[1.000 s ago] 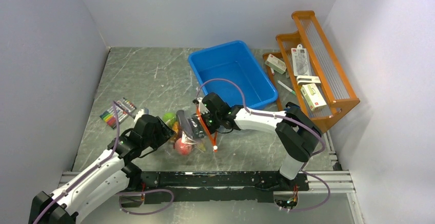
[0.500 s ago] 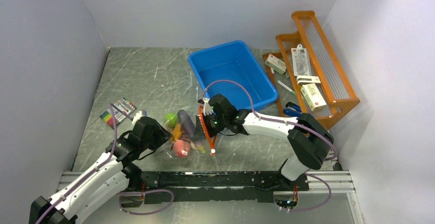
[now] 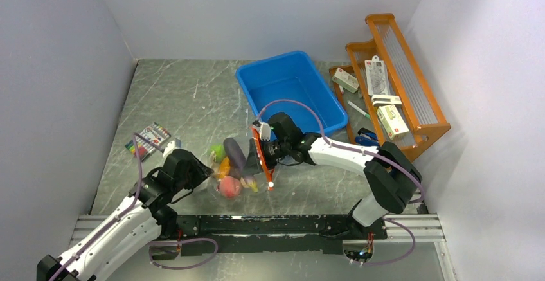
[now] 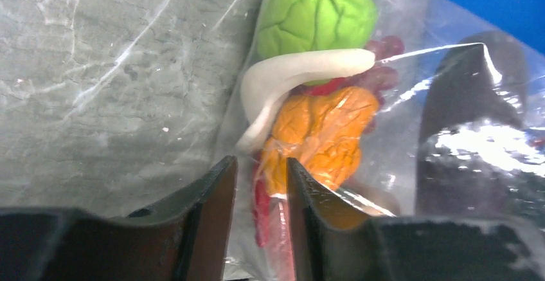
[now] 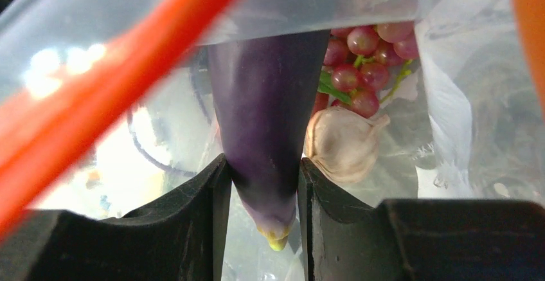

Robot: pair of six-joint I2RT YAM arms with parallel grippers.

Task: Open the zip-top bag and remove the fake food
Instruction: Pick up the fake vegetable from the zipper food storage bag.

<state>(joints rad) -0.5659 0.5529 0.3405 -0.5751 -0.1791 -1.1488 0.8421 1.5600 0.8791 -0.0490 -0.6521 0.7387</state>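
The zip-top bag (image 3: 239, 170) lies between my two grippers, its red-orange zip strip (image 3: 259, 159) on the right side. Through the plastic I see the green ball (image 3: 216, 150), the purple eggplant (image 3: 234, 155) and the pink-red peach (image 3: 230, 187). My left gripper (image 3: 205, 177) is partly open at the bag's left end; in its wrist view the jaws (image 4: 260, 172) stand around plastic below the orange piece (image 4: 321, 133) and the green ball (image 4: 315, 11). My right gripper (image 3: 257, 155) is at the bag's mouth, shut (image 5: 260, 172) on the eggplant's tip (image 5: 267, 101), next to the grapes (image 5: 366, 56) and the beige bulb (image 5: 344, 143).
The blue bin (image 3: 273, 58) stands just behind the right gripper. A wooden rack (image 3: 418, 91) with small boxes is at the right. A pack of coloured markers (image 3: 149, 139) lies left of the bag. Walls close in the left, back and right.
My right gripper has risen slightly with the eggplant. My left gripper has barely moved at the bag's end. The bag now lies more stretched between them.
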